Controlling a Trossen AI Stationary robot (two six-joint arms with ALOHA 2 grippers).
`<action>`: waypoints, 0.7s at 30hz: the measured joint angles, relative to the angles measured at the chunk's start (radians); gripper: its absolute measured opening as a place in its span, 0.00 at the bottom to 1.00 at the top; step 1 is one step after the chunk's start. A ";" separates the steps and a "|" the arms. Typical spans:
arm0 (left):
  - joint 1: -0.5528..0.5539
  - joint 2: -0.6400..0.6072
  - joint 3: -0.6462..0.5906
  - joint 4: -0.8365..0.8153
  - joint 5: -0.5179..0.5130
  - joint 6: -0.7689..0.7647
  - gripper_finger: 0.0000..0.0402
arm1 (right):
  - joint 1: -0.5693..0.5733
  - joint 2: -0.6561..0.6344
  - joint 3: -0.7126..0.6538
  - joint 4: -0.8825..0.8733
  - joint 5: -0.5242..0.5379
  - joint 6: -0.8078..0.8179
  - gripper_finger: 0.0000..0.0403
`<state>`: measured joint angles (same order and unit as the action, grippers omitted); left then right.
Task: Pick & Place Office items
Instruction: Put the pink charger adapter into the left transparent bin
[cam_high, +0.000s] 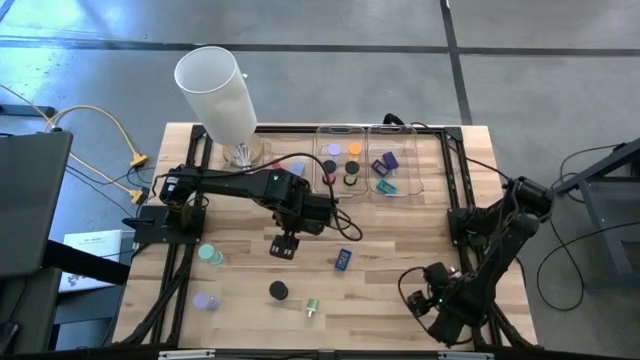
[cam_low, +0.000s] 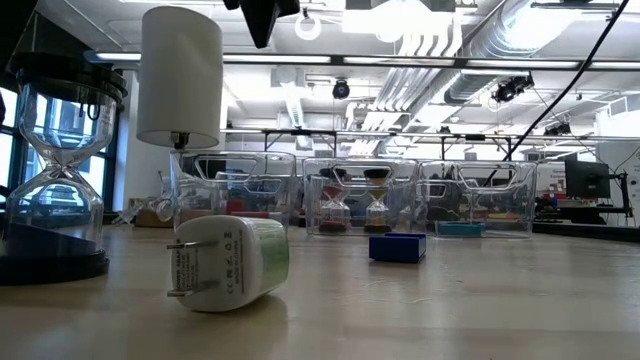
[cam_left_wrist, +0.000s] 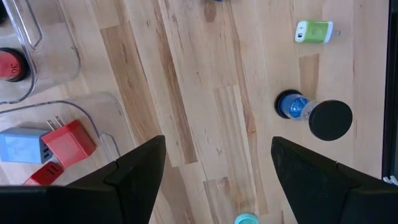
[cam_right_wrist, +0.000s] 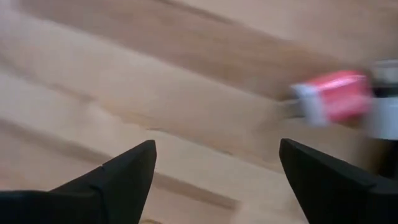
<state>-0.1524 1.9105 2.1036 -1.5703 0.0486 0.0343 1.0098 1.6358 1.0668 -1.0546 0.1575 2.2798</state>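
Small office items lie loose on the wooden table: a teal cap (cam_high: 210, 255), a lavender cap (cam_high: 205, 300), a black disc-ended piece (cam_high: 278, 290), a green piece (cam_high: 312, 307) and a blue block (cam_high: 343, 259). My left gripper (cam_high: 285, 245) hangs open above the table's middle, pointing down at bare wood (cam_left_wrist: 217, 146). Its wrist view shows the green piece (cam_left_wrist: 314, 31) and the black piece (cam_left_wrist: 320, 115) lying on their sides. My right gripper (cam_high: 440, 310) is open near the front right corner over bare wood (cam_right_wrist: 217, 149). A red block (cam_right_wrist: 336, 96) lies beyond its fingers.
Clear trays (cam_high: 322, 150) at the table's far edge hold more small pieces, among them a red plug-like block (cam_left_wrist: 68, 143). A big white cylinder (cam_high: 215, 85) stands at the far left. A large hourglass (cam_low: 55, 180) shows at the left of the low view.
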 joint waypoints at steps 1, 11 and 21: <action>0.000 0.000 0.000 0.000 0.000 -0.007 0.71 | 0.000 -0.012 0.000 -0.034 -0.025 0.003 0.82; 0.000 0.000 0.000 0.017 0.000 -0.010 0.71 | 0.022 -0.060 0.000 -0.108 -0.110 -0.156 0.83; 0.000 0.000 0.000 0.031 0.000 -0.009 0.71 | 0.025 -0.059 0.000 -0.205 -0.279 -0.361 0.79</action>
<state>-0.1524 1.9106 2.1036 -1.5389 0.0486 0.0257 1.0351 1.5764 1.0668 -1.2593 -0.1219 1.9193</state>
